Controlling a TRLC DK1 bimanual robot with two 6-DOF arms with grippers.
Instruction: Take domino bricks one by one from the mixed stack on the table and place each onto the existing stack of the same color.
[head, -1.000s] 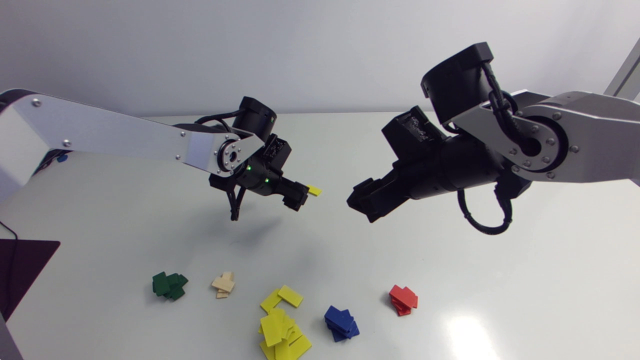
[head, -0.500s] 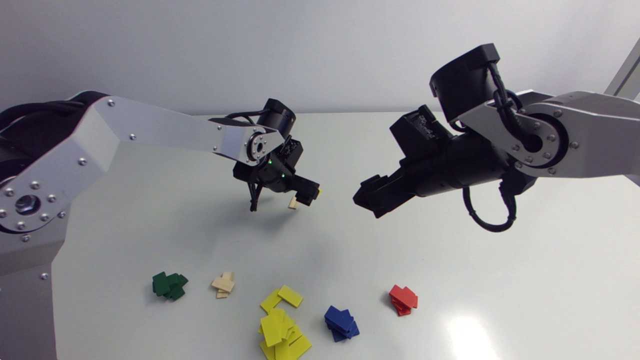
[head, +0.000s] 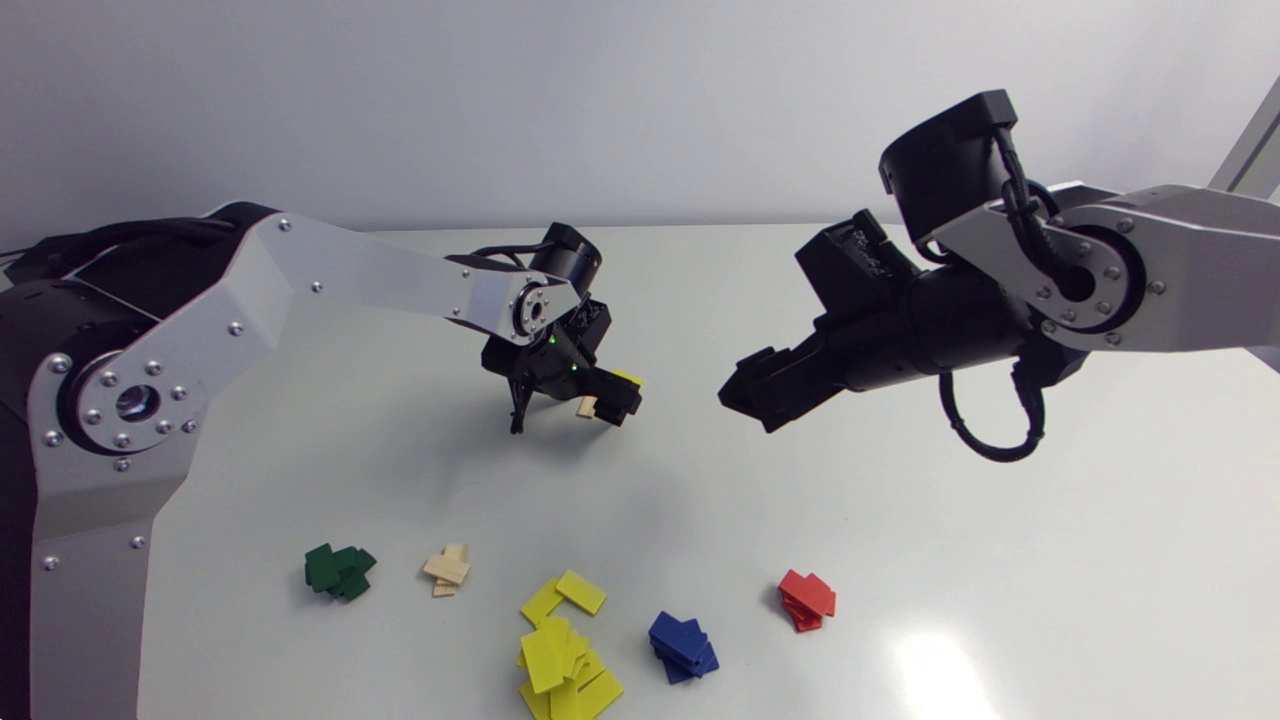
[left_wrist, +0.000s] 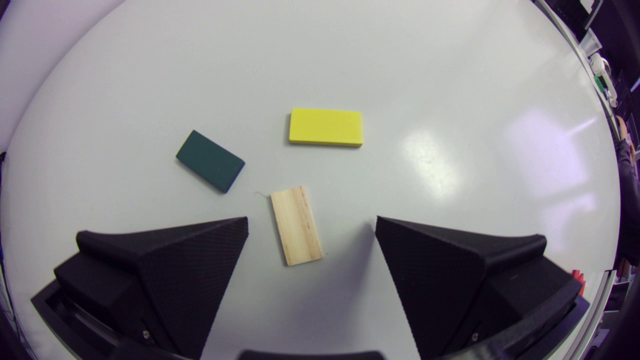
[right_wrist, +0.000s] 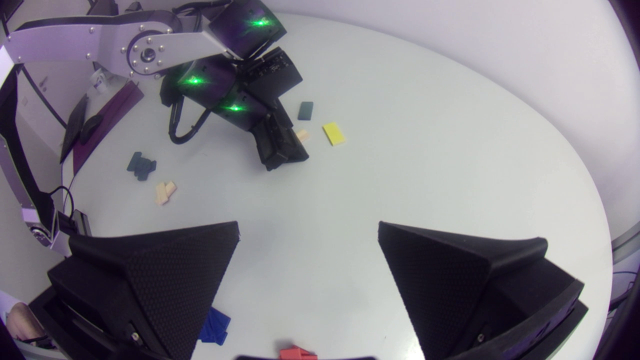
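Table (head: 900, 560): plain white.
Left gripper (left_wrist: 311, 220): jaws spread, empty, low over the table.
Wooden brick (left_wrist: 296, 225): flat between those jaws, long axis pointing ahead, so they'd close across its width.
Right gripper (head: 748, 398): spread too, way farther off.

Robotics laboratory bench: plain white table (head: 1000, 560), left arm (head: 360, 270) and right arm (head: 1180, 270) entering from either side.

Left gripper (left_wrist: 311, 224) low, pointing down, jaws wide apart; right gripper (right_wrist: 308, 229) higher, angled inward, jaws apart.
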